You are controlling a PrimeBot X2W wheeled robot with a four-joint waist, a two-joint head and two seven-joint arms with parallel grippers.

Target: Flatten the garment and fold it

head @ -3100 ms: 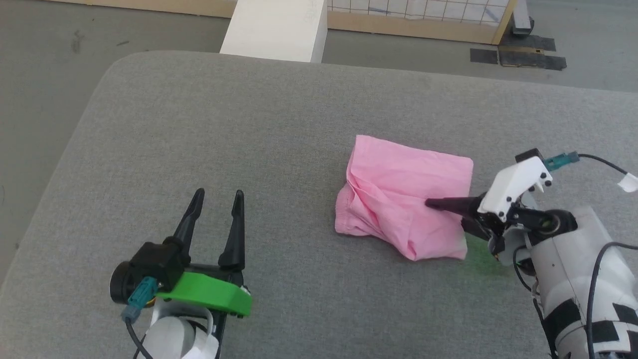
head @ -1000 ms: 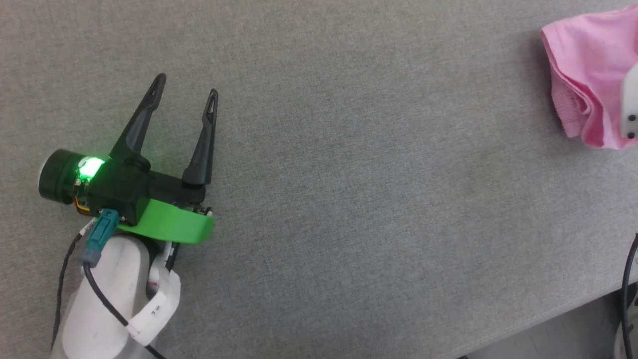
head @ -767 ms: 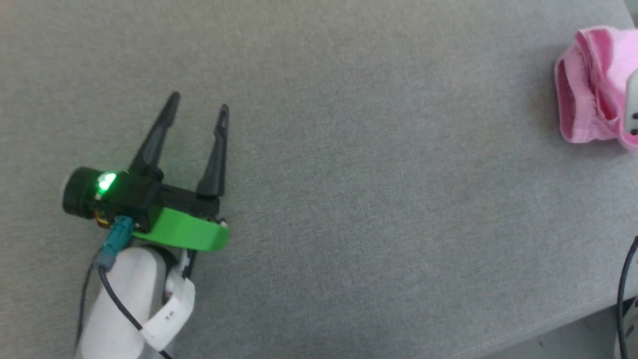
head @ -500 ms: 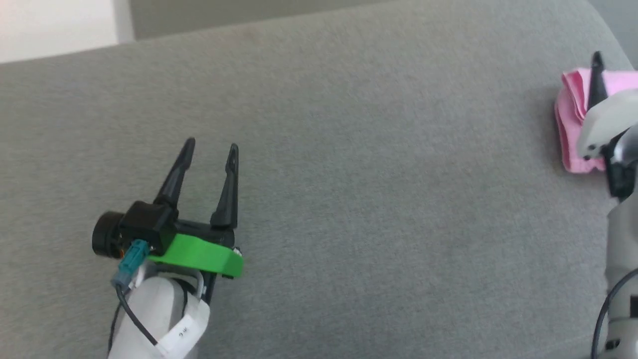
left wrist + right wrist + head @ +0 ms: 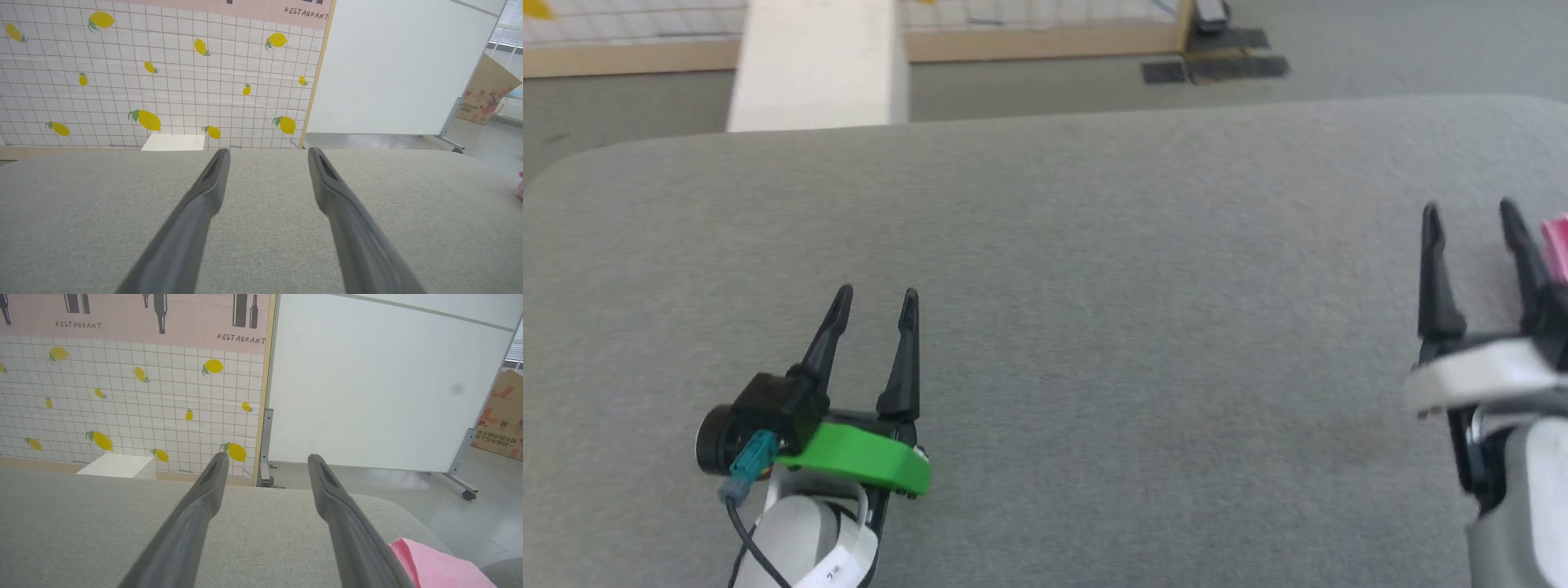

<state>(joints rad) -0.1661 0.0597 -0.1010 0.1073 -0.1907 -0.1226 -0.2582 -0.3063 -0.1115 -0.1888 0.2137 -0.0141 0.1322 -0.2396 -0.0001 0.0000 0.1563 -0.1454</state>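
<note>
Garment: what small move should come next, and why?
Probably none toward the garment: it is folded and set aside at the right, and the right hand is drawing back from it. The hand is open and empty, and the garment lies beside its right finger, at the head view's edge, barely seen.

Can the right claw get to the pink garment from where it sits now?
Probably yes. The right claw stands open, with the garment lying just off its right side on the grey surface and nothing between them. It would have to shift sideways, turn downward and come well down.
</note>
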